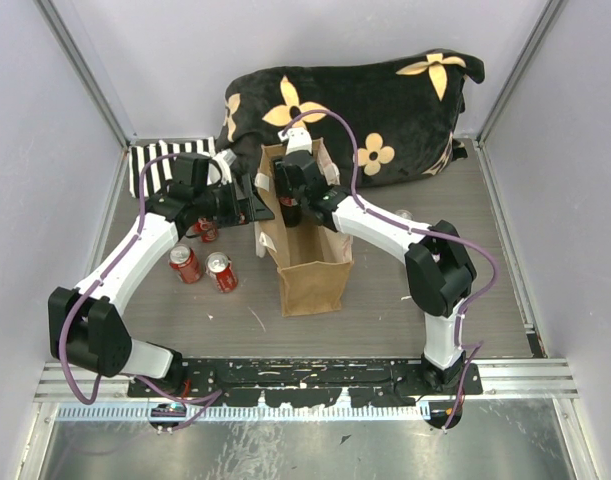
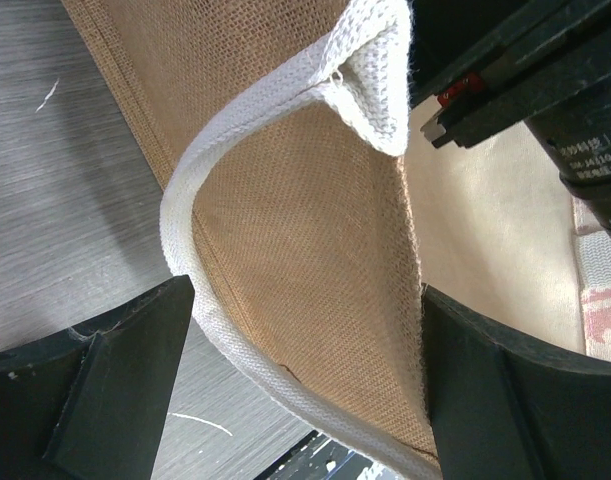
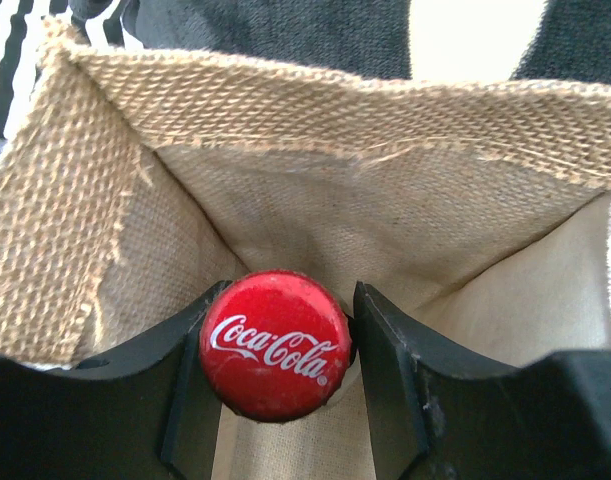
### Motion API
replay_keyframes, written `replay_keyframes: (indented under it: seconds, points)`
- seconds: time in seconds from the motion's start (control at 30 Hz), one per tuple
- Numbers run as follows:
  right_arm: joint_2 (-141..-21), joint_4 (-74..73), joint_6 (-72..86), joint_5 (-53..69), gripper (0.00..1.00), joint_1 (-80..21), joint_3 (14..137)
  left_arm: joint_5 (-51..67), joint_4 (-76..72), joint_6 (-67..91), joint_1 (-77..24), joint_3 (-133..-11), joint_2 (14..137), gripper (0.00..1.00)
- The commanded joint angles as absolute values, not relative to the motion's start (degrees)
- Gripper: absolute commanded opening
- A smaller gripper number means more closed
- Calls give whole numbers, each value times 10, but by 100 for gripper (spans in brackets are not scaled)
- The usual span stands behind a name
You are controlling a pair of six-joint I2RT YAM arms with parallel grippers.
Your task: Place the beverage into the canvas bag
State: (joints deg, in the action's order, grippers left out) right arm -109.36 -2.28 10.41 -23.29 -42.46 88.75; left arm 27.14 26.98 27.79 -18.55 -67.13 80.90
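The canvas bag (image 1: 310, 270) stands upright at the table's middle, mouth open. My right gripper (image 1: 290, 203) is over the mouth, shut on a Coca-Cola bottle; its red cap (image 3: 275, 345) shows between the fingers (image 3: 405, 400), with the bag's inner walls (image 3: 315, 200) all around. The bottle's body is visible inside the bag, below the cap. My left gripper (image 1: 255, 207) is at the bag's left rim. In the left wrist view its jaws stand wide apart (image 2: 305, 350), with the tan wall (image 2: 305, 230) and cream strap (image 2: 200, 180) between them.
Three red cans lie left of the bag (image 1: 185, 264), (image 1: 222, 271), (image 1: 206, 230). A black cushion with tan flowers (image 1: 355, 100) fills the back. A black-and-white striped cloth (image 1: 155, 165) lies at the back left. Side walls close in the table.
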Motion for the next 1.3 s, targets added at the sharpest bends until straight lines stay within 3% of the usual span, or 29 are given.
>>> replay_keyframes:
  seconds: [0.0, 1.27]
  points:
    - [-1020, 145, 125, -233, 1, -409, 899, 274, 264, 266, -187, -663, 793, 95]
    - [-1103, 148, 128, -180, 1, -419, 919, 286, 252, 256, -187, -660, 807, 94]
